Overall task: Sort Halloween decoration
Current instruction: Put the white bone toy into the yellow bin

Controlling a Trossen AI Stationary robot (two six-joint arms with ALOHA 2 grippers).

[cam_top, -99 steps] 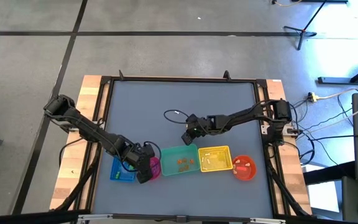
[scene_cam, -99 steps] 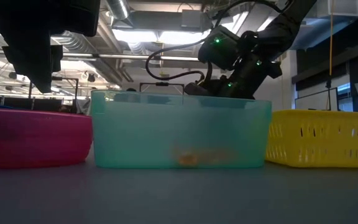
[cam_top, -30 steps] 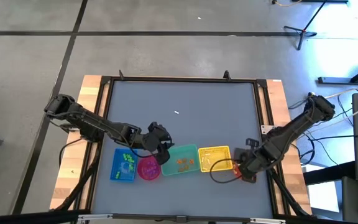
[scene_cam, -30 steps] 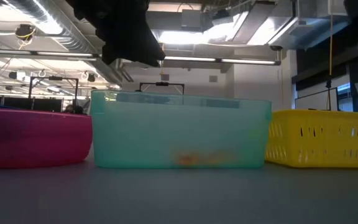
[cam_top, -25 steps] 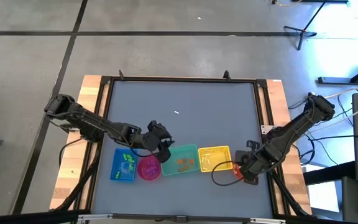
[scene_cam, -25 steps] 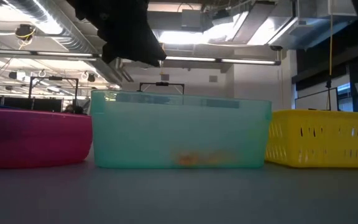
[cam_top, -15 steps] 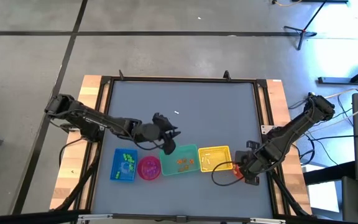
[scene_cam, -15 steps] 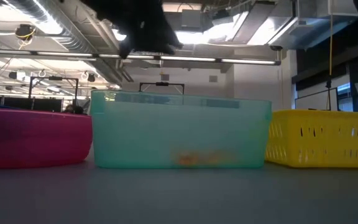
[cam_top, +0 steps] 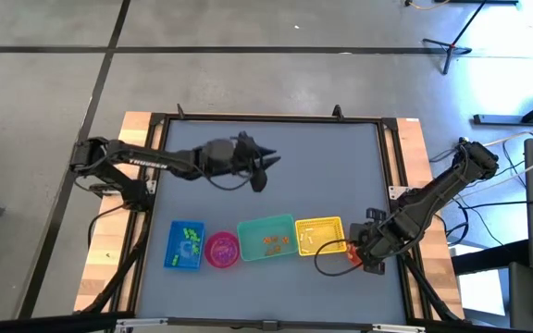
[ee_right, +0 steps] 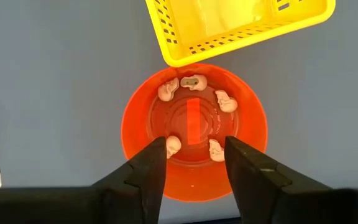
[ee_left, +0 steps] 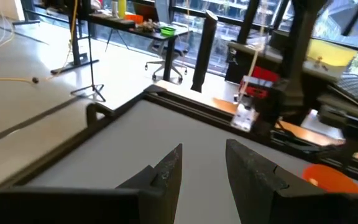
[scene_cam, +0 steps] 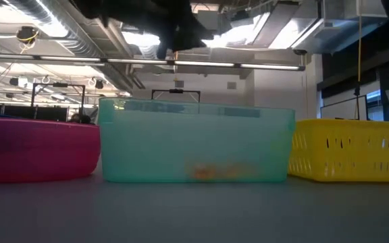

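Several white skull trinkets (ee_right: 194, 81) of the Halloween decoration lie in the orange bowl (ee_right: 135, 106). My right gripper (ee_right: 197, 155) hangs open above that bowl, fingers pointing down, nothing between them. One skull (ee_right: 173, 145) lies on the bowl's floor beside one finger. Orange trinkets (cam_top: 272, 242) lie in the teal bin (cam_top: 266, 225), and green ones (cam_top: 189, 242) in the blue container (cam_top: 185, 259). My left gripper (cam_top: 265, 166) is open and holds nothing, nearly level over the table's middle, pointing toward the right edge.
Five containers stand in a row near the table's near edge: blue, pink (cam_top: 221, 249), teal, yellow basket (cam_top: 319, 235), orange bowl. The low view shows the pink (scene_cam: 36, 150), teal (scene_cam: 196, 142) and yellow (scene_cam: 351, 150) ones close up. The grey tabletop (cam_top: 322, 166) beyond them is bare.
My left gripper has swung away from above the pink and teal containers toward the table's far edge, rising a good way and tipping from slanting down to nearly level. The trinkets and containers have kept their places.
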